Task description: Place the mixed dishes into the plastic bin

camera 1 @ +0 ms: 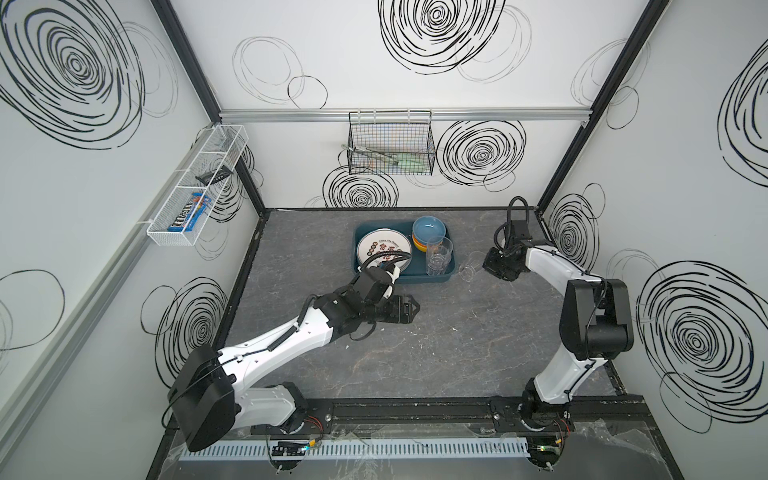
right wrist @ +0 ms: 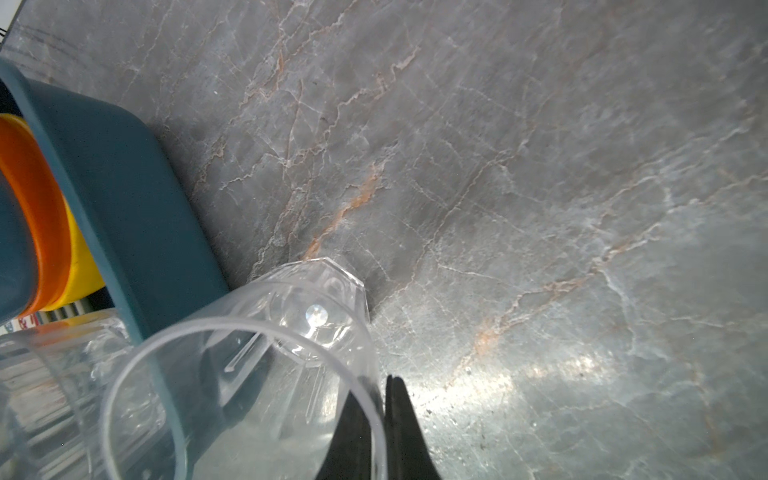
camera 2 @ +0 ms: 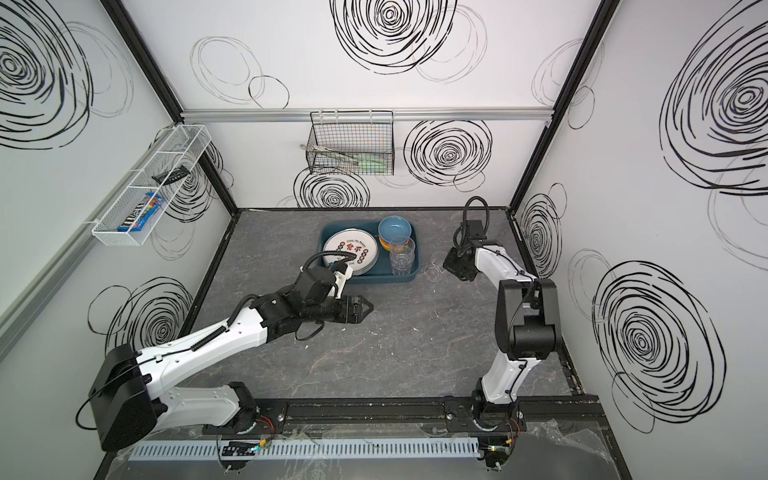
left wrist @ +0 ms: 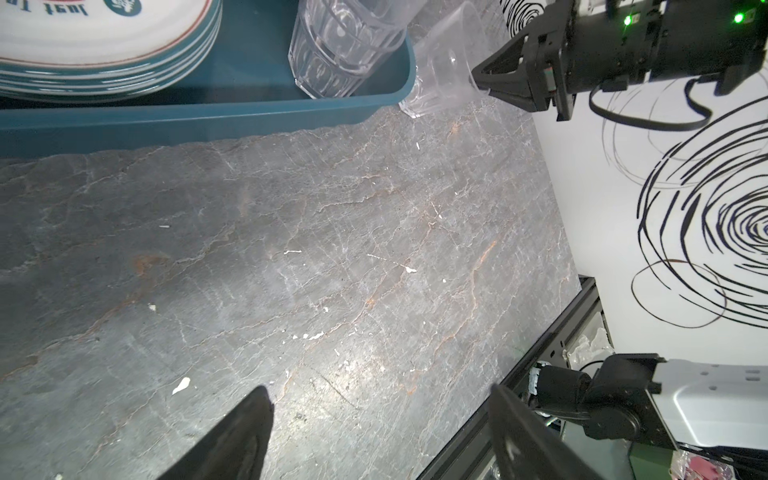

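The dark teal plastic bin (camera 1: 415,277) (camera 2: 374,277) holds a stack of white printed plates (camera 1: 382,249), nested bowls with a blue one on top (camera 1: 429,229), and clear tumblers (camera 1: 438,255). Another clear tumbler (camera 1: 469,270) (right wrist: 249,374) leans tilted on the table just outside the bin's right end. My right gripper (camera 1: 486,266) (right wrist: 384,386) is shut on its rim, one finger inside the glass and one outside. In front of the bin my left gripper (camera 1: 415,309) (left wrist: 380,390) hovers open over bare table, holding nothing.
A black wire basket (camera 1: 390,145) with utensils hangs on the back wall. A white wire tray (camera 1: 195,187) with a candy box is fixed to the left wall. The grey stone table (camera 1: 436,353) is walled on three sides.
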You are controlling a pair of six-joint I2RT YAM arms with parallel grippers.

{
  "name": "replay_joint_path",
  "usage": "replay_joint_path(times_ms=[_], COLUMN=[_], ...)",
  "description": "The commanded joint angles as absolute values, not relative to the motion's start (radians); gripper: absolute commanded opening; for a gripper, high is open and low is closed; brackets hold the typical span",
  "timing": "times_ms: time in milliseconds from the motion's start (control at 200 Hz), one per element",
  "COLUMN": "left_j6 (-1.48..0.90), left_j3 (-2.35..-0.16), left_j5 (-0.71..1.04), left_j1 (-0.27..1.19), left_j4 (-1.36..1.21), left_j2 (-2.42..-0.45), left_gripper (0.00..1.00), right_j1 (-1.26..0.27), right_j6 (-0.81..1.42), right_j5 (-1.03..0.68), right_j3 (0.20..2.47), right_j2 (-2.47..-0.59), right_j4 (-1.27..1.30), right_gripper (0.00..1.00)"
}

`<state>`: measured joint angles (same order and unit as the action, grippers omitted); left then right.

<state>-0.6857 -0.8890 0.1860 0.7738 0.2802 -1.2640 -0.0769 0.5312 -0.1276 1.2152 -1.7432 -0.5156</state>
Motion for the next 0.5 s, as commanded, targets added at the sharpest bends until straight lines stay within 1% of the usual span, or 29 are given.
replay_joint_path(times_ms=[0,490], left_j6=[-0.694,-0.686], left_j3=[-0.874,-0.841], left_j5=[0.199,0.210], left_j1=[0.757,0.694], left_j4=[0.238,0.256], left_j2=[-1.231,-1.160], left_gripper=[0.85,0.85], right_j1=[-0.092,-0.164], right_j6=[0.519,0.487], right_j5=[-0.090,0.000], right_j3=[1.260,1.385], right_j2=[-1.708,-1.646], right_j4=[-0.554,-0.666], right_gripper=[0.05,0.04])
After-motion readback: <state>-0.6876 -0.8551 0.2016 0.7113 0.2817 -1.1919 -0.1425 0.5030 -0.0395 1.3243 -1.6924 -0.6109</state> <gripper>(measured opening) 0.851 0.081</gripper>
